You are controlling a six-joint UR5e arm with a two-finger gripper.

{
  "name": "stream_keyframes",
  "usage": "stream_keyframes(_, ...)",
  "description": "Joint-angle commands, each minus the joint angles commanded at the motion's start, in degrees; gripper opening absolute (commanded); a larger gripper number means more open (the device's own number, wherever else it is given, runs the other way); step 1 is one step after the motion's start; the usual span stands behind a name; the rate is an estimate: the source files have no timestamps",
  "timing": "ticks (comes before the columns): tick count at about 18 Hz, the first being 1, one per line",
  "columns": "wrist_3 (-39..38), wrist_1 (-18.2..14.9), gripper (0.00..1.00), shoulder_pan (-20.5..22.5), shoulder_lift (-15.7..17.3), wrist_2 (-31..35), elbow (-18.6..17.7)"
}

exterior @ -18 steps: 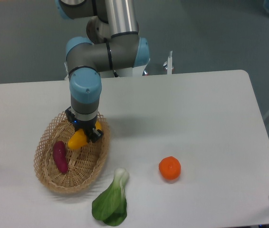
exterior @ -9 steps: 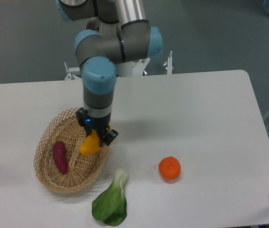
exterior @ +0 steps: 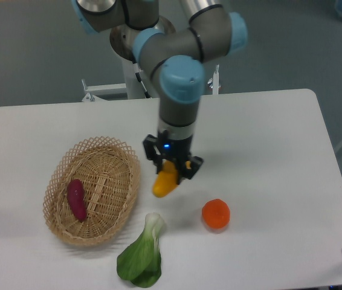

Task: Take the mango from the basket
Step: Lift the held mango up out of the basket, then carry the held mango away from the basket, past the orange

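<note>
- The basket (exterior: pixel 92 187) sits on the white surface (exterior: pixel 267 157) and holds only a purple sweet potato (exterior: pixel 77 199).
- The jaws are clamped on the mango (exterior: pixel 165 179), right of the basket, outside it.
- An orange (exterior: pixel 216 214) and bok choy (exterior: pixel 141 257) lie nearby.

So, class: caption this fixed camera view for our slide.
Gripper holds the mango clear of the basket.

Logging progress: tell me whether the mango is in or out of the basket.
Out. The gripper holds the mango above the table, right of the basket.

One fixed camera; high, front-facing, overlooking the table (exterior: pixel 267 139).
</note>
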Motion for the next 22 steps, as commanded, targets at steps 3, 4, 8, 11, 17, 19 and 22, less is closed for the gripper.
stream_keyframes(3,5.98,0.09,0.3,4.67,-0.52,0.09,0.17)
stream_keyframes(4,8.26,0.09,0.3,6.24,-0.88,0.09,0.52)
stream_keyframes(8,12.41,-0.09,0.32,9.42,-1.84,1.31,1.49)
stream_keyframes(11,15.3,-0.17,0.32,9.86,-2.9,4.21,2.46)
stream_keyframes(17,23.03,0.09,0.33,12.41,-3.87,4.92,2.81)
stream_keyframes(19,25.07,0.0,0.33,12.5,-4.39,4.92,3.51)
stream_keyframes(22,25.25,0.09,0.33,12.5,-5.01,5.62,4.66)
